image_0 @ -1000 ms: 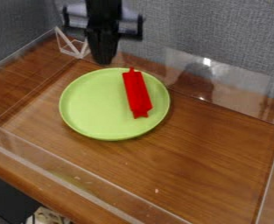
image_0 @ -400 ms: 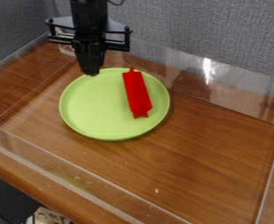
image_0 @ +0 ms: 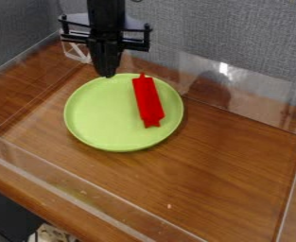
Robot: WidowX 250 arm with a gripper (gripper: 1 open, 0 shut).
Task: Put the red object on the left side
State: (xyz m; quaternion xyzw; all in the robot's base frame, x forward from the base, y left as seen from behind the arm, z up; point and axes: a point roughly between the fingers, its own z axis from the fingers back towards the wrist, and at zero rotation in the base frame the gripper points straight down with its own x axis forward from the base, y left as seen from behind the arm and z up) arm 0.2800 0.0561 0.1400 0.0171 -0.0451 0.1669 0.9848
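Observation:
The red object, a small bright red bar, lies on the right half of the round lime-green plate. My gripper hangs black and narrow above the plate's far rim, a little left of the bar's far end. Its fingers are pressed together with nothing between them, so it is shut and empty. The left side is bare glossy brown tabletop beside the plate.
Clear plastic walls ring the wooden table on all sides. A small white wire-like frame stands at the back left corner. Bare wood stretches to the right of the plate.
The gripper swung left and slightly lower, then came back right a little. It stayed shut. The red bar and the plate have not moved.

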